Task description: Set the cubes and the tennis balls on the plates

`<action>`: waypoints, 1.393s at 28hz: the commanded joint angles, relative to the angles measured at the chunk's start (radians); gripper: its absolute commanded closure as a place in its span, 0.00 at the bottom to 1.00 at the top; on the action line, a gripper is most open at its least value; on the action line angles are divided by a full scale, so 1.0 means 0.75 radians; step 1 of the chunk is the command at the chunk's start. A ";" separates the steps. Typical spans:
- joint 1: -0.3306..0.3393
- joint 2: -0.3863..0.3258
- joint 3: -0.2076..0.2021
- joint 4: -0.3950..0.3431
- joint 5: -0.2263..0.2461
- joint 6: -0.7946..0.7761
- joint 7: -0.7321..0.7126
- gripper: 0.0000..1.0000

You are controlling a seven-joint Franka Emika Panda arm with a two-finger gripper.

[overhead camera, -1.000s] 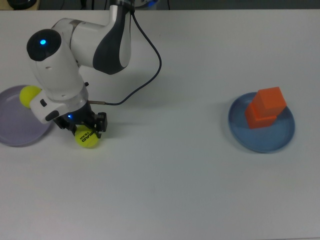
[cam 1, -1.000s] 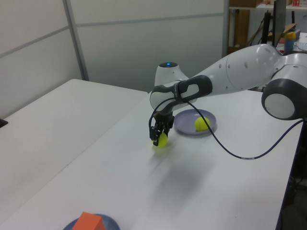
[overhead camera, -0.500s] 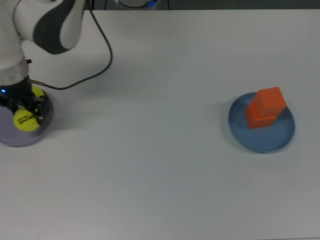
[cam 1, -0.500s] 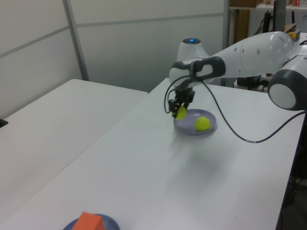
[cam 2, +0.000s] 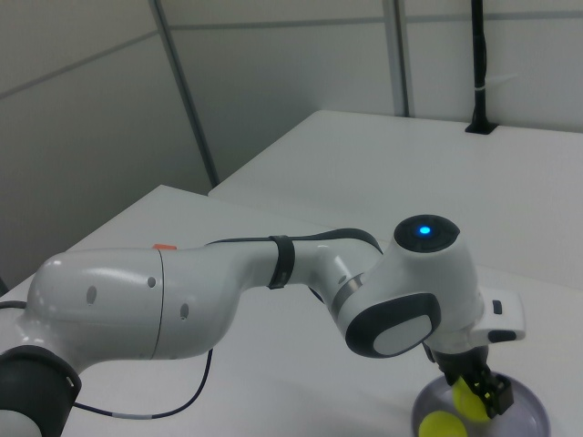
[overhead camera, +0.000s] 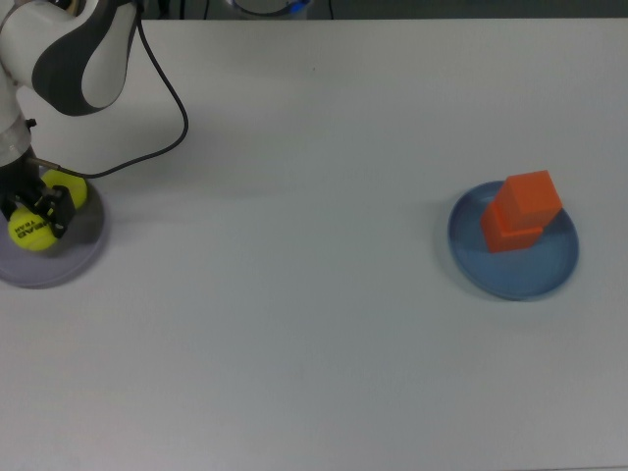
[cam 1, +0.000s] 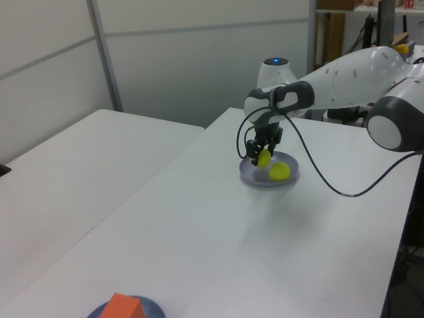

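Note:
My gripper [overhead camera: 33,222] is opening to let go of the lettered tennis ball [overhead camera: 28,232] just over the lavender plate [overhead camera: 80,257] at the top view's far left. The plain tennis ball [overhead camera: 71,185] lies in that plate right beside the lettered one. The left view shows the gripper [cam 1: 263,156] with its ball [cam 1: 264,158] above the plate [cam 1: 254,181], next to the plain ball [cam 1: 279,171]. Two orange cubes [overhead camera: 531,197] sit stacked on the blue plate [overhead camera: 549,275] at the top view's right. In the right view the gripper [cam 2: 479,395] hangs over the plate [cam 2: 530,406].
The arm's black cable [overhead camera: 167,128] loops over the table near the lavender plate. White tabletop [overhead camera: 294,314] stretches between the two plates. A second white table [cam 1: 73,159] stands on the left view's left.
My gripper has carried the lettered ball from the bare tabletop toward the top view's left, to over the lavender plate beside the plain ball. The cubes have not moved.

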 commanded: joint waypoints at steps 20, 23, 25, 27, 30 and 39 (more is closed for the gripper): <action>0.022 -0.581 0.329 -0.030 -0.209 -0.586 0.281 0.00; 0.020 -0.636 0.427 -0.048 -0.286 -0.627 0.388 0.00; 0.013 -0.666 0.472 -0.067 -0.319 -0.633 0.431 0.00; 0.009 -0.711 0.519 -0.093 -0.342 -0.649 0.478 0.00; 0.009 -0.746 0.536 -0.110 -0.344 -0.670 0.484 0.00; 0.011 -0.767 0.564 -0.132 -0.348 -0.674 0.519 0.00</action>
